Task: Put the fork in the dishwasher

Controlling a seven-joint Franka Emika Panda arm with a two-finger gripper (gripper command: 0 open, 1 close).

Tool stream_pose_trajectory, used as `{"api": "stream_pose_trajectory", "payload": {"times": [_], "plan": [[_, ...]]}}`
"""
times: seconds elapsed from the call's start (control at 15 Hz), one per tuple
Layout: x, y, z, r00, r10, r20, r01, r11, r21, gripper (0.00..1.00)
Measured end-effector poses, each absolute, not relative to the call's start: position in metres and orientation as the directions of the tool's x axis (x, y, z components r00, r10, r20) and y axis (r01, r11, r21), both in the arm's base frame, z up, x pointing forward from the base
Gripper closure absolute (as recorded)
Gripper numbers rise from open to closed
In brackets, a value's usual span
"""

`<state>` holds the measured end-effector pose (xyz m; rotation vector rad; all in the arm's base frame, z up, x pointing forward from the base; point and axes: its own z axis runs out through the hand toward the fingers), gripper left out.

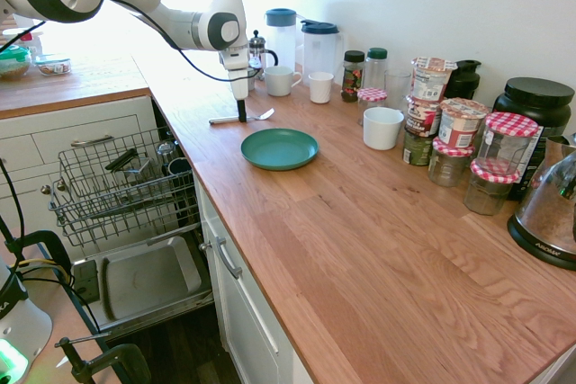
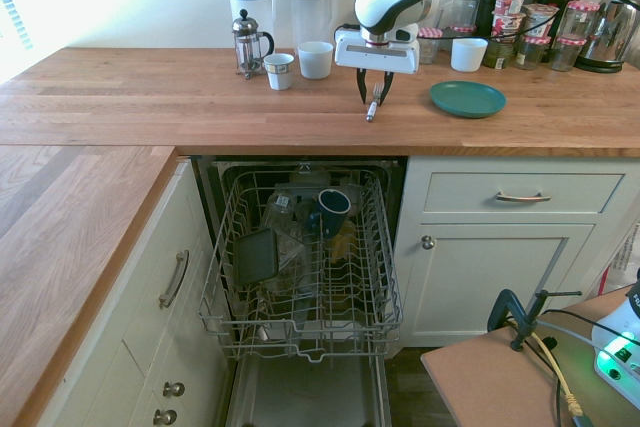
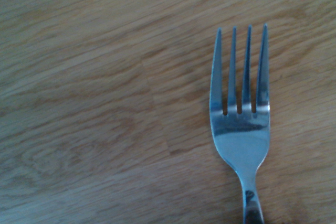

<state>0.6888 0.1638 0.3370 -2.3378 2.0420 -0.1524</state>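
Kitchen with a wooden table (image 2: 200, 97). Pointing down at upper centre, the tool (image 2: 375, 97) half-closes around the fork (image 2: 372, 105), which lies flat; dishwasher (image 2: 300, 267) rack waits open below.

The fork's (image 3: 240, 129) handle runs off the bottom edge of the wrist view, only its tines and neck in frame. From the second exterior view, the gripper (image 2: 376, 93) stands over the fork, its fingers either side of the tines; whether they press the metal cannot be told. In the first exterior view the gripper hides the fork's middle. The dishwasher (image 2: 300, 257) rack holds dark items too jumbled to name, and its lowered door is cut off by the picture's bottom edge.
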Motion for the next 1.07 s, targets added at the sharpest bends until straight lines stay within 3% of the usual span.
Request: {"api": "stream_pose_trajectory", "payload": {"times": [0.6, 1.07], "plan": [[0.685, 0.148, 0.340, 0.148, -0.988, 0.042, -0.980, -0.152, -0.129, 1.00], [0.595, 0.130, 0.415, 0.281, -0.960, 0.005, -0.949, -0.278, -0.150, 1.00]]}}
